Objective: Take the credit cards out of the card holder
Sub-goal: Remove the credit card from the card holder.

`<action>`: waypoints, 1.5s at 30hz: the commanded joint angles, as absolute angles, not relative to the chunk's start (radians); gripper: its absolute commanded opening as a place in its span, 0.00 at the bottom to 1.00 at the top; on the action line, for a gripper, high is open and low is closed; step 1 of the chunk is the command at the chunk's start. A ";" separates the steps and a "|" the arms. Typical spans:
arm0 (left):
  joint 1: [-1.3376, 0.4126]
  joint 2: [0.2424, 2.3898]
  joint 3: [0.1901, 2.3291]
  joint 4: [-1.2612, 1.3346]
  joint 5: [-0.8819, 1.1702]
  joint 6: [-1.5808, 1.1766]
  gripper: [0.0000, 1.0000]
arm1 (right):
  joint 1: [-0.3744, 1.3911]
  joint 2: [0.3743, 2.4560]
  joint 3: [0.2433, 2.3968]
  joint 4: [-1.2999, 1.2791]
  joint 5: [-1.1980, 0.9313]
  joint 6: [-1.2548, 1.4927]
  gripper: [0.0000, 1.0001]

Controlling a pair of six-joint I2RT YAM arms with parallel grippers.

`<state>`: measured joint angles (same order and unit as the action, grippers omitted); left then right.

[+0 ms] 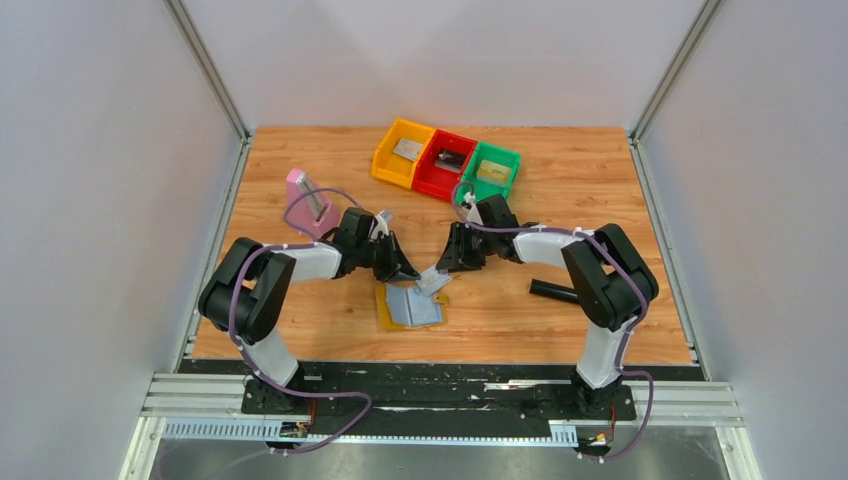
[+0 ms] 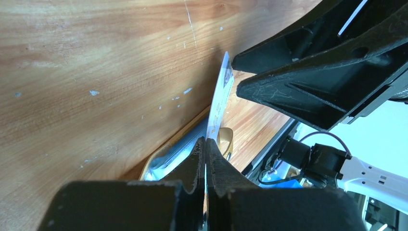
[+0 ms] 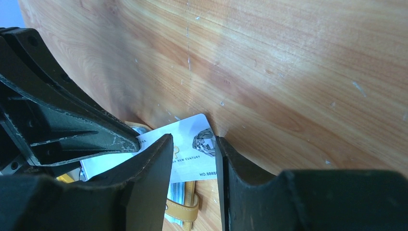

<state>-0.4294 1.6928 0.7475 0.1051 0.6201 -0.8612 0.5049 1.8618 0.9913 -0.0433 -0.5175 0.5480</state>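
Note:
The card holder (image 1: 408, 308) lies open on the table, light blue inside with a mustard rim; it also shows in the left wrist view (image 2: 166, 156) and its tan tab in the right wrist view (image 3: 185, 208). My left gripper (image 1: 405, 268) is shut on a silver-grey credit card (image 1: 433, 282), seen edge-on (image 2: 219, 103) above the holder. My right gripper (image 1: 448, 263) is open, its fingertips (image 3: 161, 149) either side of the card's free end (image 3: 192, 144), which bears a diamond print. I cannot tell whether they touch it.
Orange (image 1: 385, 160), red (image 1: 432, 178) and green (image 1: 508, 172) bins stand at the back centre, each with a card inside. A pink block (image 1: 303, 198) stands at the back left. A black rod (image 1: 553, 290) lies by the right arm.

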 commanded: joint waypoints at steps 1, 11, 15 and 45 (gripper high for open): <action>-0.406 1.655 0.793 0.054 0.634 -0.816 0.00 | 0.462 1.747 0.973 -0.105 -0.543 0.460 0.44; -0.393 1.539 0.878 -0.149 0.855 -0.651 0.00 | 0.422 1.565 1.030 -0.256 -0.871 0.214 0.59; -0.395 1.477 0.873 -0.176 0.918 -0.634 0.00 | 0.421 1.560 1.037 -0.285 -0.890 0.183 0.64; -0.255 1.394 1.066 -0.334 0.910 -0.589 0.51 | 0.416 1.411 0.973 0.034 -0.804 0.632 0.00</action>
